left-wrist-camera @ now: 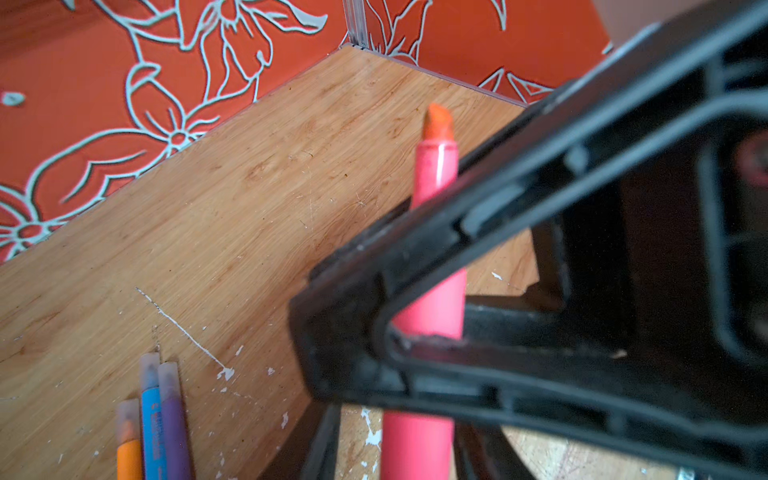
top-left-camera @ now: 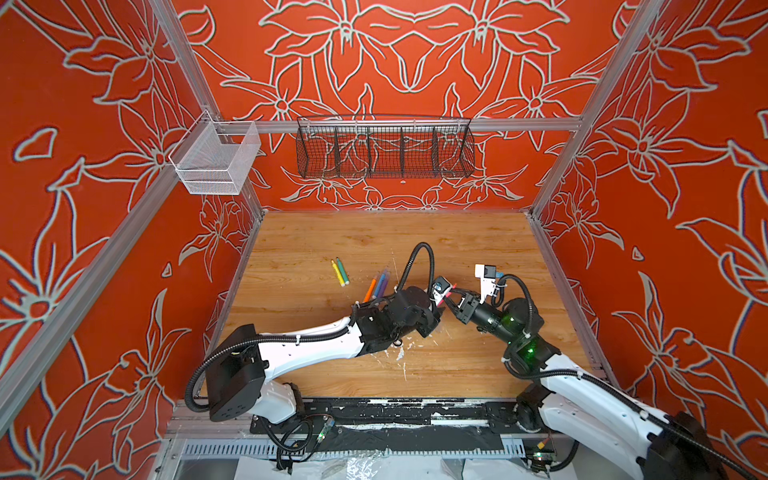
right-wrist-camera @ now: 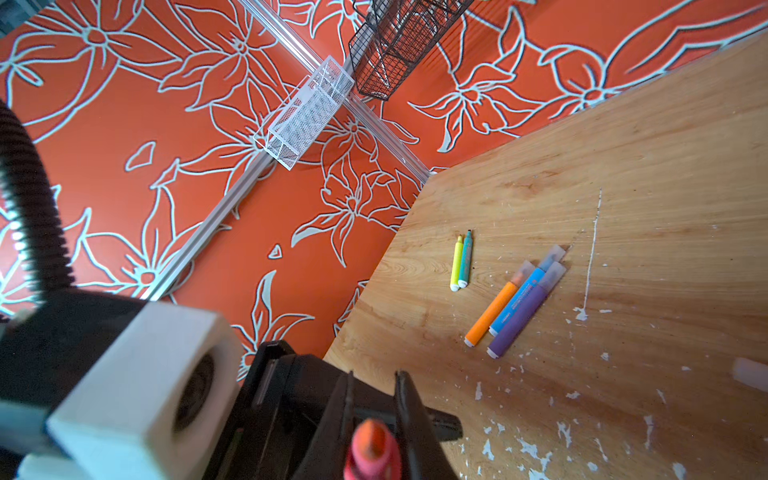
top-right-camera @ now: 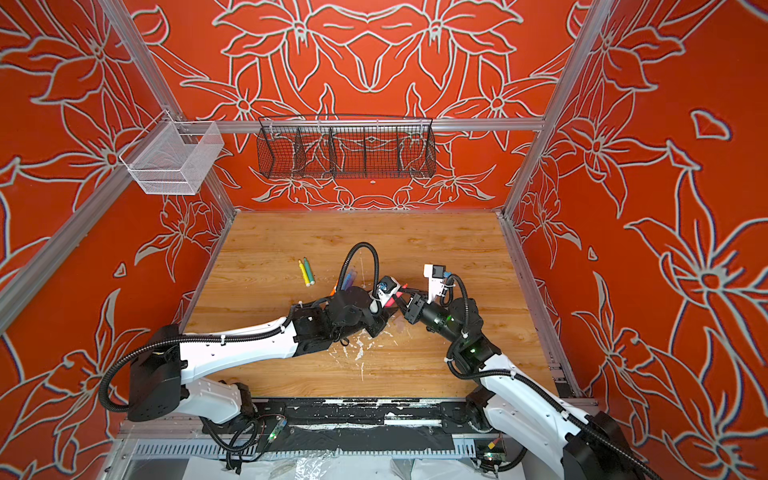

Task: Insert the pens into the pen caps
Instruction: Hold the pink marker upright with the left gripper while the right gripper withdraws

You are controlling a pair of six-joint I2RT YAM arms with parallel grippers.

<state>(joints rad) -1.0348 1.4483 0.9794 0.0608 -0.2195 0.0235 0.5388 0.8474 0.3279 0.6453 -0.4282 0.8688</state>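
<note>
Wood-grain tabletop [top-left-camera: 316, 237], flecked with chipped white paint, fills the floor of your red, flower-patterned cell.

Start at your right gripper [right-wrist-camera: 375, 390]. Its fingers [right-wrist-camera: 406, 399] are clamped on the pink-red pen [left-wrist-camera: 436, 174], whose bare orange-red tip pokes out beyond them. Your left gripper [left-wrist-camera: 415, 440] sits around the same pen's lower barrel, but its fingers [left-wrist-camera: 322, 449] are slack. In the left wrist view, a strip of table shows between one of them and the barrel. The two grippers meet over the middle of the table, and the pen is held off the wood between them.

Work outward from the pink-red pen. The orange pen [right-wrist-camera: 492, 309], blue pen [right-wrist-camera: 517, 299] and purple pen [right-wrist-camera: 519, 320] lie side by side near it. They are on your left arm's side and a little toward the back wall, each wearing a clear cap [right-wrist-camera: 555, 270]. In both top views the left arm hides their lower ends.

Farther from the pink-red pen in that same direction, apart from the three, the yellow pen [right-wrist-camera: 456, 264] and green pen [right-wrist-camera: 466, 259] lie side by side with their tips uncovered.

A pale blurred piece [right-wrist-camera: 750, 374] on the wood shows only in the right wrist view, and you cannot tell whether it is a cap.

Farthest from the pink-red pen, the black wire basket [top-left-camera: 316, 153] hangs on the back wall. The white mesh basket [top-left-camera: 208, 166] hangs on the left wall's rail.
</note>
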